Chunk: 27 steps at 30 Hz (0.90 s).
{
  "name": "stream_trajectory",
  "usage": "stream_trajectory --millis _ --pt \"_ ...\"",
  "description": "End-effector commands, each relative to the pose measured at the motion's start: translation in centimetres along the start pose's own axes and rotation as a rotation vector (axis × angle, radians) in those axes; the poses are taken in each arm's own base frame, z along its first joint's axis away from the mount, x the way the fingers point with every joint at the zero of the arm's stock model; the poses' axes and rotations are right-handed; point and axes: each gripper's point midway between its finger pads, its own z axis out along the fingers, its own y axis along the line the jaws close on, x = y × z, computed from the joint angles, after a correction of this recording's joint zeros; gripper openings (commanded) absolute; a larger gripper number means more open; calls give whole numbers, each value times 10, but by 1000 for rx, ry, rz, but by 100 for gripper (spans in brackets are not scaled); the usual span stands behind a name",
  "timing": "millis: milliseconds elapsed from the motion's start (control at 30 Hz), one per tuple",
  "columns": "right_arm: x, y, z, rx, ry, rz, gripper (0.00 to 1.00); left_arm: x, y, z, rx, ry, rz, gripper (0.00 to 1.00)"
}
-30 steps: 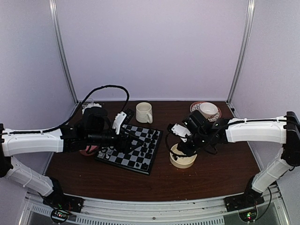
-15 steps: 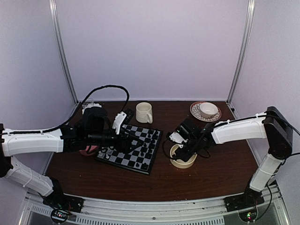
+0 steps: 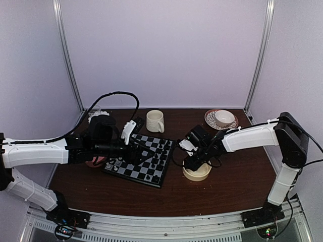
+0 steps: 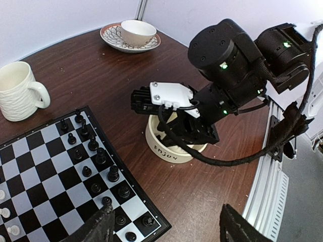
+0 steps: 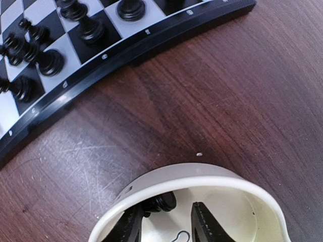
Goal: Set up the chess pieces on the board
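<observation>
The board (image 3: 146, 174) lies left of centre, with black chess pieces (image 4: 96, 156) in two rows along its right side and a few white ones (image 4: 5, 212) at its left edge. My left gripper (image 3: 145, 151) hovers open and empty over the board's near right corner; its fingers (image 4: 101, 229) show at the bottom of the left wrist view. My right gripper (image 3: 194, 162) reaches down into a cream bowl (image 3: 198, 175) marked "Enjoy" (image 4: 169, 154). Its fingers (image 5: 132, 227) are apart, with one black chess piece (image 5: 166, 200) lying against the left one.
A cream mug (image 3: 155, 121) stands behind the board. A cup on a patterned saucer (image 3: 222, 118) is at the back right. A pink bowl (image 3: 93, 162) sits under my left arm. The board's black rim (image 5: 151, 44) runs close to the cream bowl.
My right arm has moved left and lowered its gripper into the cream bowl. The left arm has not moved.
</observation>
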Motion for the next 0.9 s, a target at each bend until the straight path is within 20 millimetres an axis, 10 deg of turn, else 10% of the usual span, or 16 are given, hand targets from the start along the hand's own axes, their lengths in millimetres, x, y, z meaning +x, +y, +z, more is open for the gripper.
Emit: stream_trajectory --millis 0,867 --pt "-3 -5 8 2 5 46 32 -7 -3 1 10 -26 14 72" --pt "2 -36 -13 2 -34 171 28 -7 -5 2 17 -24 14 72"
